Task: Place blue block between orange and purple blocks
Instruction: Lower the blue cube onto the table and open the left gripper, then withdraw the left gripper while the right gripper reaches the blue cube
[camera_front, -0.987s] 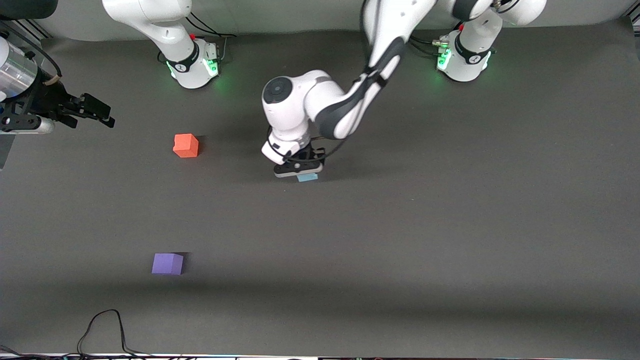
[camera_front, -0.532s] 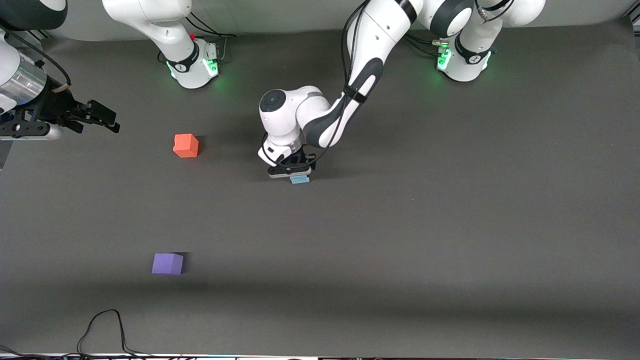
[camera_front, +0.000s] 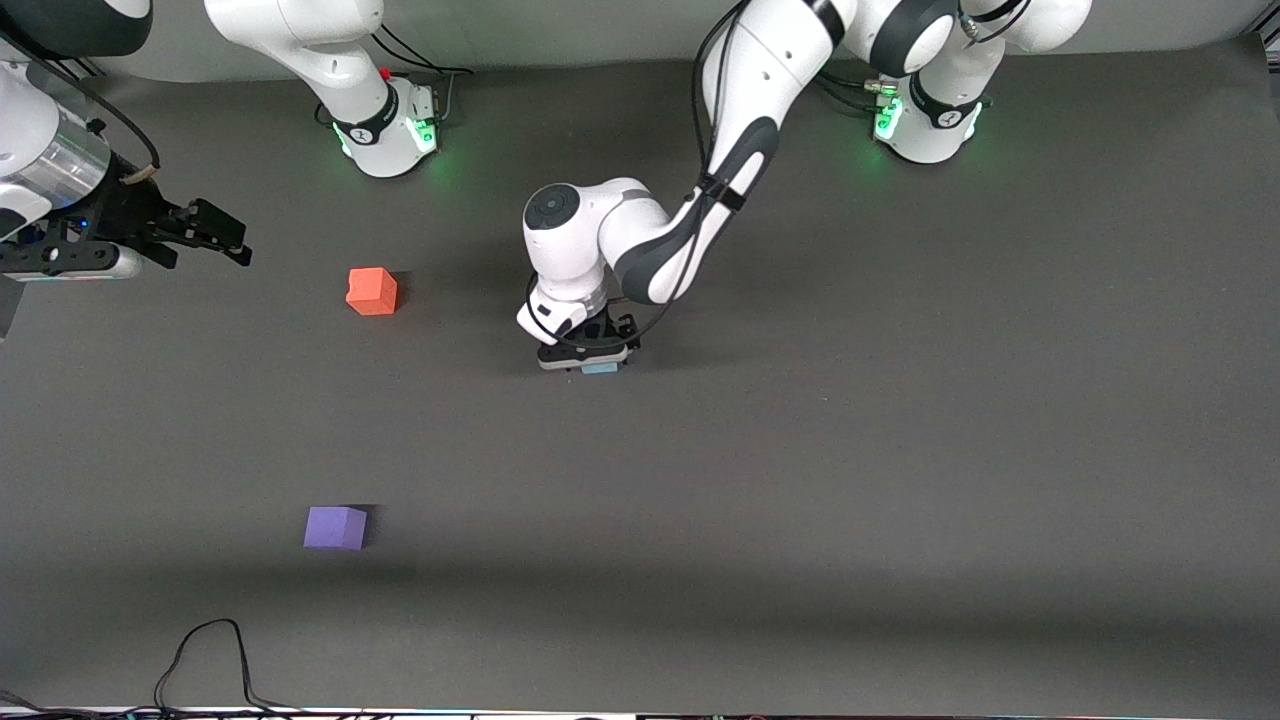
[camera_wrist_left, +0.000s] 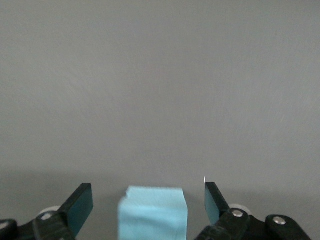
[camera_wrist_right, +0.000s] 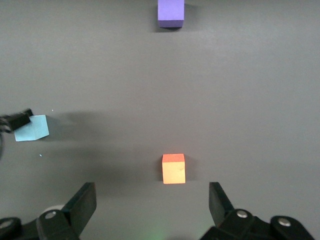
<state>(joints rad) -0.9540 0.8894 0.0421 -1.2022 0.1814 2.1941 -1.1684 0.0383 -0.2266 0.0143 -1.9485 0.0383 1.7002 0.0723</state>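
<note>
Left gripper (camera_front: 590, 362) low over the middle of the front view, just above centre, down around the blue block (camera_front: 600, 368). Fingers (camera_wrist_left: 80, 205) spread wide in the left wrist view, one on each side of the blue block (camera_wrist_left: 152, 212), with a gap of bare desk (camera_wrist_left: 160, 90) showing on both sides; not touching it, so open and holding nothing. Only a thin strip of the block visible in the front view, under the gripper, resting on the dark grey desk (camera_front: 850, 450).

Orange block (camera_front: 372, 291) in the upper left part of the front view, toward the right arm's end of the desk, well apart from the blue one. Purple block (camera_front: 336, 527) in the lower left part, nearer to the front camera than the orange block, with bare desk between the two.

Right gripper (camera_front: 215, 232) at the left edge of the front view, up in the air over the desk near the orange block, already moving in. Fingers (camera_wrist_right: 82, 205) spread apart in the right wrist view, nothing between them; below them the orange block (camera_wrist_right: 173, 168), the purple block (camera_wrist_right: 171, 12) and the blue block (camera_wrist_right: 32, 127).

Black cable (camera_front: 210, 660) looped at the lower left edge of the front view.
</note>
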